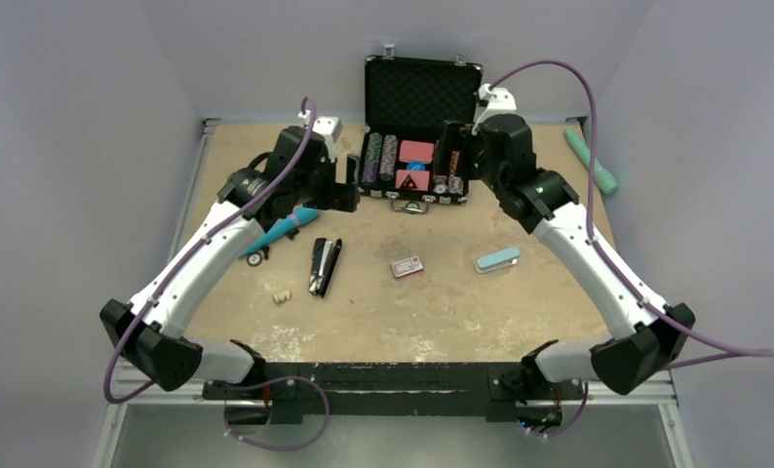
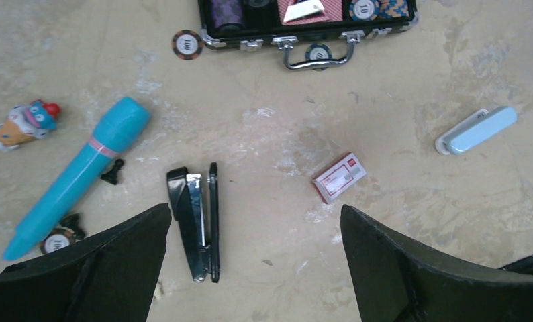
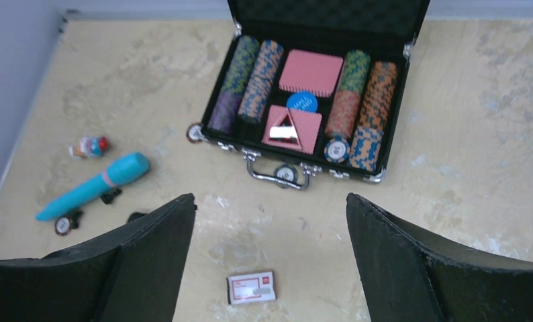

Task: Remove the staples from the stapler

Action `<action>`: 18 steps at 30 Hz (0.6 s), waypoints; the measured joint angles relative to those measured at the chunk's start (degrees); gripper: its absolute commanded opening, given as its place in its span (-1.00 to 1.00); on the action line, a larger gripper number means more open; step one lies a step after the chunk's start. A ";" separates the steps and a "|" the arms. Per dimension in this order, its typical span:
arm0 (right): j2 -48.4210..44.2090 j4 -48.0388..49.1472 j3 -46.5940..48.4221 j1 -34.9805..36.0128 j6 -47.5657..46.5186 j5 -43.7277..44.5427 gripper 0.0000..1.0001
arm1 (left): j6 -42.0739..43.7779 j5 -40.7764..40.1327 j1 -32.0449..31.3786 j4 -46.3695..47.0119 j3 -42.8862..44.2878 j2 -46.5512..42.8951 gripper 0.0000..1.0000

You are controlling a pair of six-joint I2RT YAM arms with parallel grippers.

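The black stapler (image 1: pixel 324 266) lies on its side on the table left of centre, its chrome magazine showing (image 2: pixel 197 225). A red-and-white small box (image 2: pixel 340 176) rests right of it, also below my right wrist (image 3: pixel 252 287). A short grey strip shows on the box top (image 3: pixel 260 290); I cannot tell whether it is the staples. My left gripper (image 1: pixel 347 187) hangs high over the table, open and empty, the stapler just inside its left finger (image 2: pixel 255 211). My right gripper (image 1: pixel 451 154) hovers open and empty in front of the chip case (image 3: pixel 270 198).
An open black poker-chip case (image 1: pixel 424 93) stands at the back centre. A pale blue stapler (image 1: pixel 497 259) lies to the right. A teal tube (image 1: pixel 288 227), loose chips (image 2: pixel 187 44), a small ice-cream-cone toy (image 2: pixel 22 124) and a cream lump (image 1: pixel 282 296) sit left. A green bar (image 1: pixel 590 159) lies far right.
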 measured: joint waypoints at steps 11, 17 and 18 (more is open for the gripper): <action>-8.59 14.75 -10.12 0.02 1.64 -0.52 0.86 | 1.49 -7.78 2.97 4.81 -13.16 -12.59 1.00; -15.02 25.24 -18.67 0.04 1.22 -3.96 0.85 | 1.79 -9.42 2.97 10.47 -21.55 -17.99 1.00; -15.67 26.49 -18.97 0.04 1.18 -4.42 0.85 | 1.88 -9.75 2.97 12.11 -22.91 -19.08 1.00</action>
